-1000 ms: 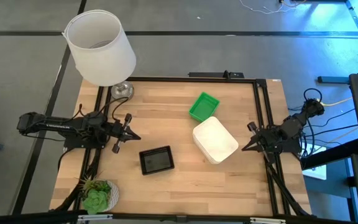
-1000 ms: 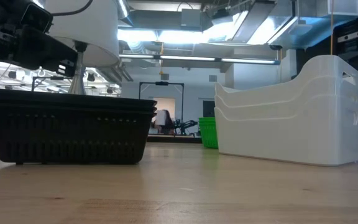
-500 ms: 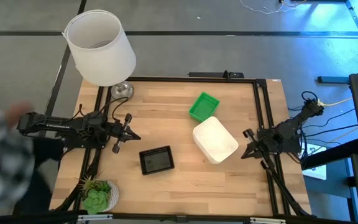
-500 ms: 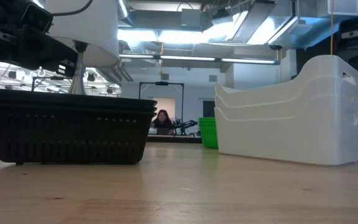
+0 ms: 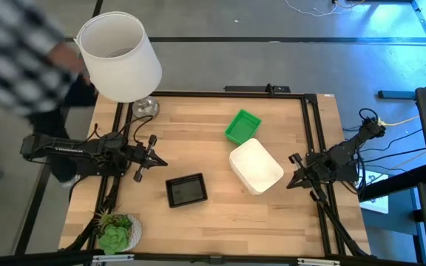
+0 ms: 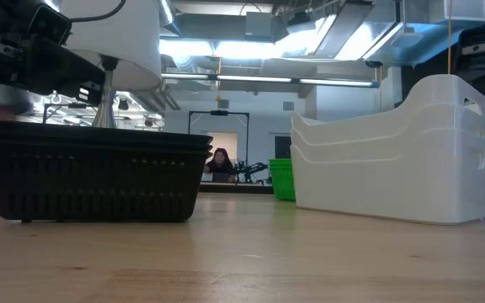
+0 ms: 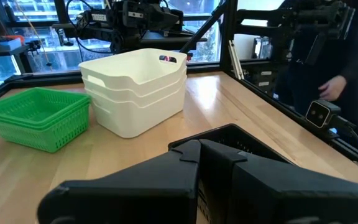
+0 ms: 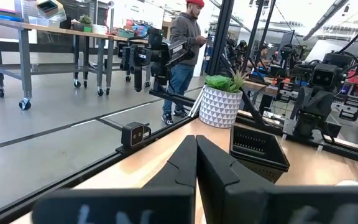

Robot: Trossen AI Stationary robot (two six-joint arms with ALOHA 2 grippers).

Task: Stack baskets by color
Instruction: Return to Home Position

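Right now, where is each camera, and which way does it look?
High: above the table, straight down; both arms, left gripper, right gripper.
Low: tabletop height, level across; black stack, white stack; left arm.
Left wrist: faces white stack, green stack; own fingers.
Right wrist: faces plant, black stack; own fingers.
Low and left wrist share the white stack.

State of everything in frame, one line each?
Green stack: nested, free
White stack: three nested, free
Black stack: nested, free
Left gripper: jaws shut, empty, over table's left side
Right gripper: jaws shut, empty, by right edge
Lamp: upright
Plant: upright
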